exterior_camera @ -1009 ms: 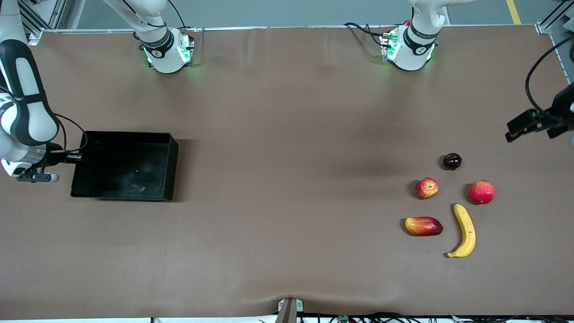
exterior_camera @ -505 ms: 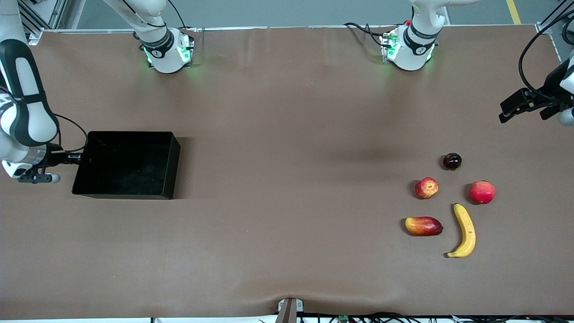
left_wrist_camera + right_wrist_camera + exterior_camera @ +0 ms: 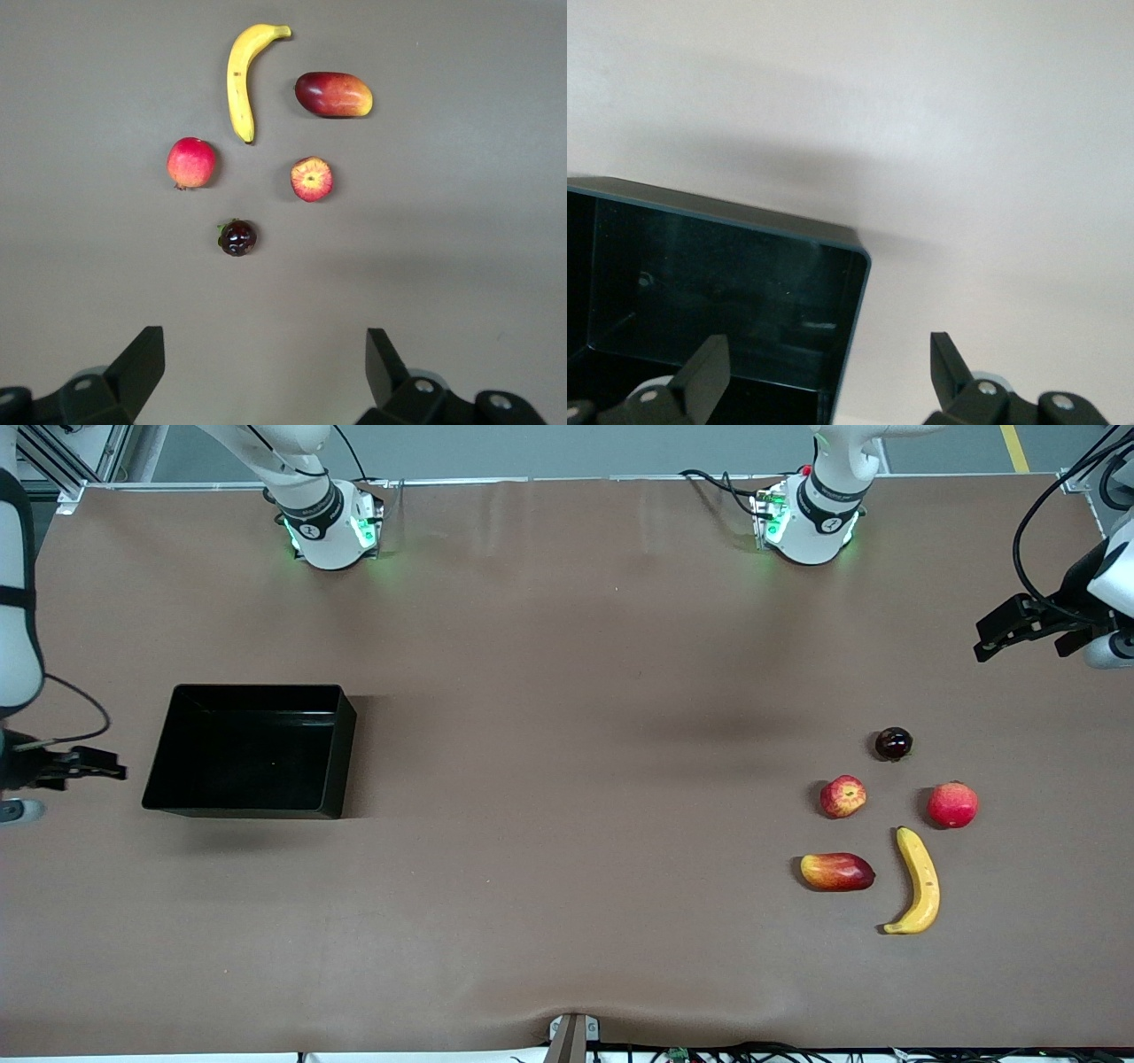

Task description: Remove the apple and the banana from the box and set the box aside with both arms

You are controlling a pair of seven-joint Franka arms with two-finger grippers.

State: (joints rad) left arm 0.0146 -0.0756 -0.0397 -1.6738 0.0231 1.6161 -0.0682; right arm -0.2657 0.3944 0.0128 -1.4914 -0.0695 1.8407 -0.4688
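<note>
The black tray (image 3: 248,748) sits on the table toward the right arm's end. My right gripper (image 3: 106,766) is open and empty; in the right wrist view the tray's rim (image 3: 726,215) shows between the spread fingers of the gripper (image 3: 824,376). The yellow banana (image 3: 917,881) and the small red-yellow apple (image 3: 842,795) lie toward the left arm's end. My left gripper (image 3: 992,638) is open and empty, up over the table. In the left wrist view the left gripper (image 3: 266,372) shows with the banana (image 3: 241,80) and the apple (image 3: 312,178).
An oblong red-yellow mango-like fruit (image 3: 837,871) lies beside the banana. A pinkish-red round fruit (image 3: 952,804) and a small dark fruit (image 3: 893,743) lie by the apple. They also show in the left wrist view: mango (image 3: 334,95), round fruit (image 3: 191,163), dark fruit (image 3: 237,237).
My right gripper has let go of the tray's end wall and drawn back from it; the tray has settled. My left gripper has drifted toward the robots' side of the table.
</note>
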